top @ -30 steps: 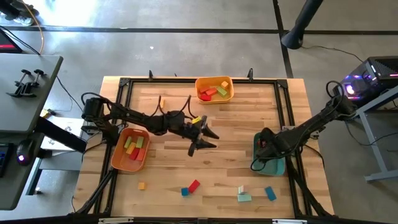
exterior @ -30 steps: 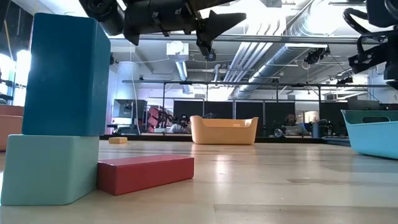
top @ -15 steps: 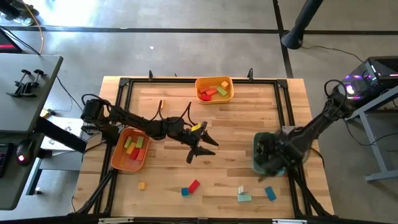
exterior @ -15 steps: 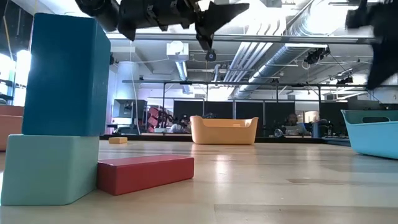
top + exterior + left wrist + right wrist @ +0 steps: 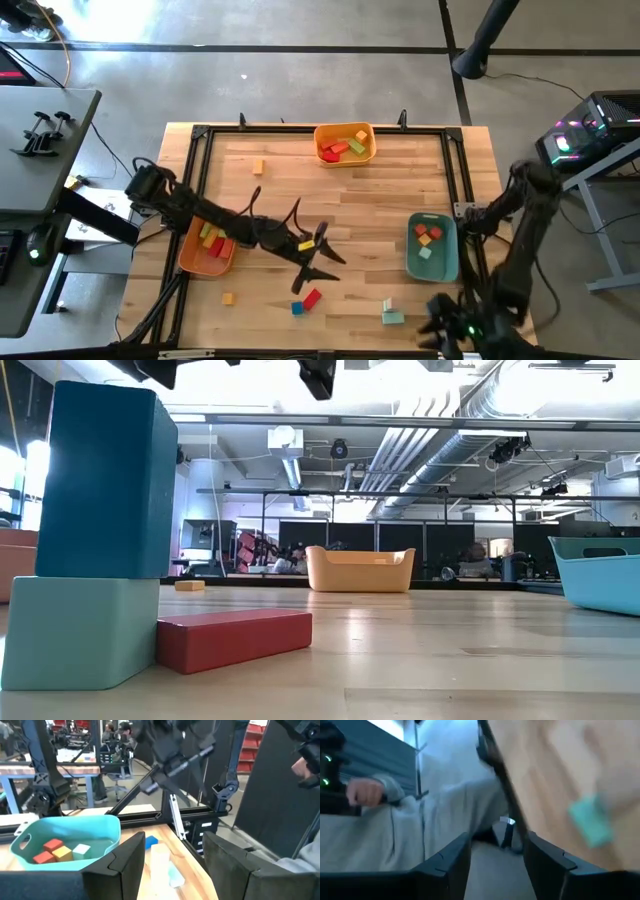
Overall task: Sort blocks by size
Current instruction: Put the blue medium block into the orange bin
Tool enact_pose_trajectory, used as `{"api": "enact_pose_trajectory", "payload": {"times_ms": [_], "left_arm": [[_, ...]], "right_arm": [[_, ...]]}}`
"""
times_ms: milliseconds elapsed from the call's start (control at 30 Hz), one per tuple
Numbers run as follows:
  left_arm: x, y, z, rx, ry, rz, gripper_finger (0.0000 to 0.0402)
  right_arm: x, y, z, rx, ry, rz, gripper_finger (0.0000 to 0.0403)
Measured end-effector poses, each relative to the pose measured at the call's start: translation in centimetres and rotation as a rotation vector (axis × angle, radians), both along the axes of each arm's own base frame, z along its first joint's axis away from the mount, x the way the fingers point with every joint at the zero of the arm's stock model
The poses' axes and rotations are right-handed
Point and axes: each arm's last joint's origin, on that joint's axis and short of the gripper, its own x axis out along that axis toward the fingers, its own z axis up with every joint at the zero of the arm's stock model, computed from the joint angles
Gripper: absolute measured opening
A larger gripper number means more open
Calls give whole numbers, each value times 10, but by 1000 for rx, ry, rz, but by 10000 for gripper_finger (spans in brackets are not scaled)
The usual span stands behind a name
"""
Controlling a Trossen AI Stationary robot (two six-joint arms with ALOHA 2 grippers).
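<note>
My left gripper (image 5: 320, 262) (image 5: 172, 865) hangs open and level above the table's near middle, just beyond a red block (image 5: 312, 298) and a blue block (image 5: 297, 308). A pale teal block (image 5: 392, 317) lies nearer the right. In the low view a dark teal block (image 5: 105, 480) stands on a pale teal block (image 5: 80, 630), with a red bar (image 5: 235, 640) lying beside them. Small orange blocks (image 5: 228, 298) (image 5: 258, 166) lie apart on the wood. My right gripper (image 5: 445, 322) (image 5: 495, 865) is open and blurred over the near right corner, holding nothing.
An orange tray (image 5: 190, 255) at the left, a yellow tray (image 5: 345, 158) at the far edge and a teal tray (image 5: 432, 268) at the right each hold blocks. A black frame (image 5: 455, 180) rims the table. A person's hand (image 5: 365, 792) shows beyond the near right corner.
My right gripper has risen out of the teal tray and swung fast toward the near right corner, tipping up as it went; the tray's blocks now show. My left gripper has moved level toward the near edge, closer to the red block.
</note>
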Motion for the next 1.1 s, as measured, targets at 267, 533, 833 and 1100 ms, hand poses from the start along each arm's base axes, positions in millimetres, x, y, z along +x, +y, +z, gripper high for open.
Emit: {"api": "enact_pose_trajectory", "payload": {"times_ms": [267, 533, 833, 1100], "left_arm": [[-4, -12, -1, 60, -14, -18, 186], [-4, -12, -2, 72, -2, -16, 186], [-1, -3, 0, 48, -18, 13, 186], [0, -1, 0, 29, -11, 20, 186]], "right_arm": [[-17, 28, -62, 69, 317, -279, 154], [-5, 14, -109, -123, 788, -381, 138], [-2, 13, -95, -109, 699, -288, 138], [-1, -11, -81, -259, 759, -255, 173]]}}
